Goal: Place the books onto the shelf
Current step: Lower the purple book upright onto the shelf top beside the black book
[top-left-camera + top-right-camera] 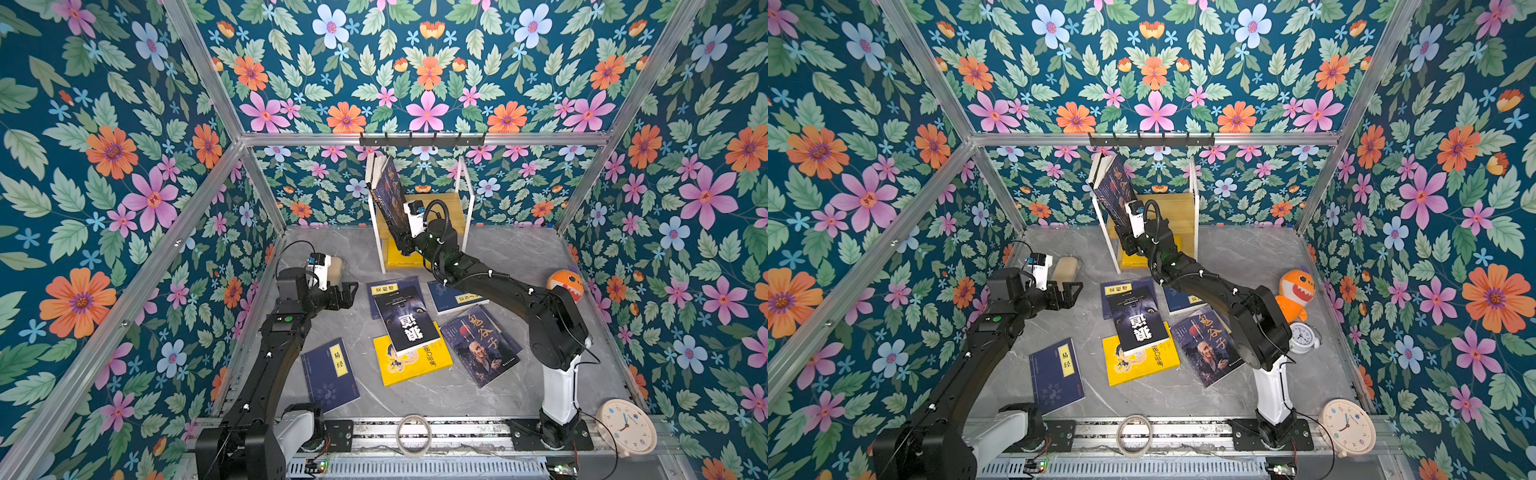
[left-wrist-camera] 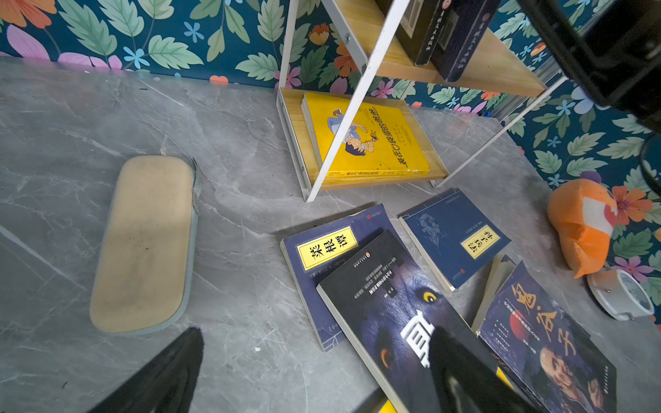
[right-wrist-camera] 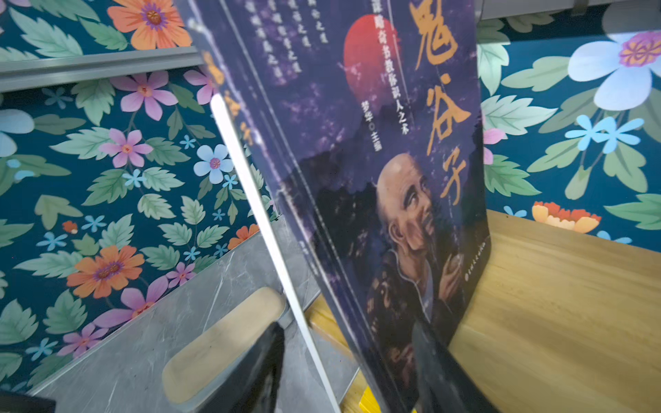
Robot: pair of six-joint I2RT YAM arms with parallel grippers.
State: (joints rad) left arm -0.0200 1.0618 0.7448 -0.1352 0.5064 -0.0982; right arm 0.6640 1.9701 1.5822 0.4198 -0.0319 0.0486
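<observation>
Book [image 3: 357, 161] (tilted, on the shelf [image 3: 554, 304]) stands inside the parted right claw [image 3: 347, 332].

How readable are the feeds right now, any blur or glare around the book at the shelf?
Right wrist view: the 鬼谷子 book stands close on the shelf, top of its cover soft, faint sheen lower down. Left wrist view: sharp, mild sheen on the wolf-eyed book. Both top views: crisp, evenly lit.
</observation>
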